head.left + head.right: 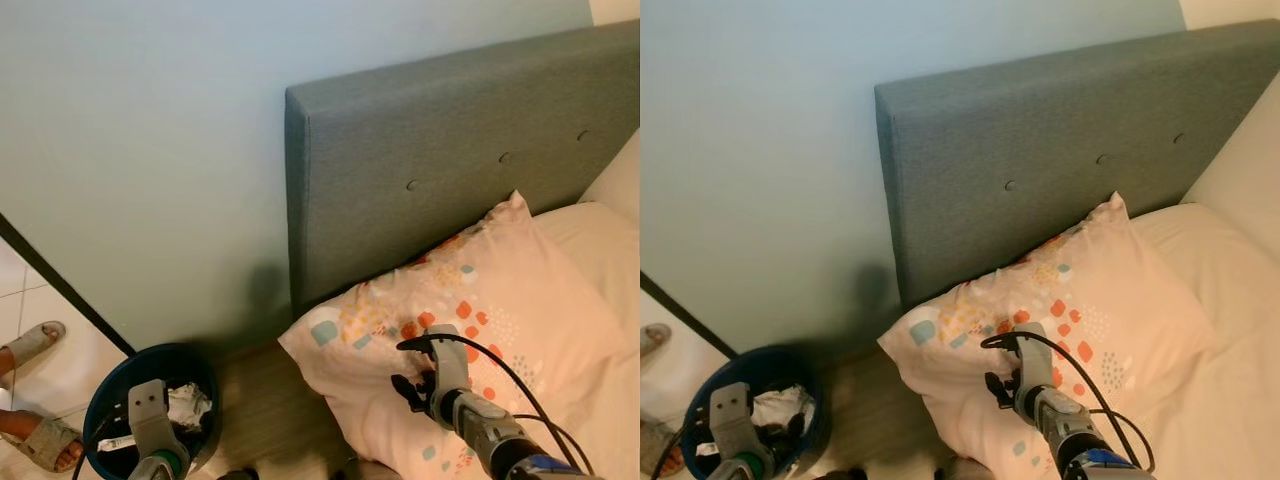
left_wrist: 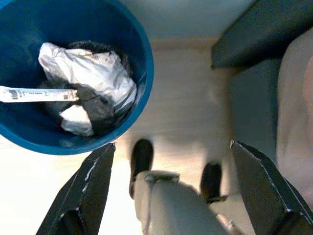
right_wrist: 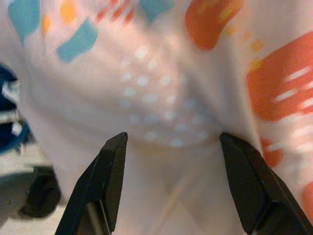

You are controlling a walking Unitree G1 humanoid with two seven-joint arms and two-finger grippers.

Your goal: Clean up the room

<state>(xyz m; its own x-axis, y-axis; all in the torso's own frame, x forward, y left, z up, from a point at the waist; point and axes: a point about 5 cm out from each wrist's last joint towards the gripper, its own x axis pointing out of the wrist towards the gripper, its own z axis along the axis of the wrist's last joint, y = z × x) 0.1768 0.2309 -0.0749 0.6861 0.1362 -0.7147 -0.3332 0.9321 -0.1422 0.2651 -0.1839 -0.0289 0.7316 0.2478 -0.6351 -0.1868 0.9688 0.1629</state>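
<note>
we are hovering our right gripper [image 3: 171, 147] over the patterned pillow [image 1: 470, 320], fingers spread wide with the fabric bulging between them, gripping nothing. the pillow is lying on the bed [image 1: 600, 240], leaning against the grey headboard [image 1: 440, 150]. our left gripper [image 2: 171, 156] is hanging wide open and empty near the blue bin [image 2: 142, 68], which is standing on the floor [image 2: 186, 98] to the left, holding crumpled wrappers [image 2: 93, 73].

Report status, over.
Right pincer open over patterned pillow. Left pincer open beside blue bin of trash. Nothing blocking.
</note>
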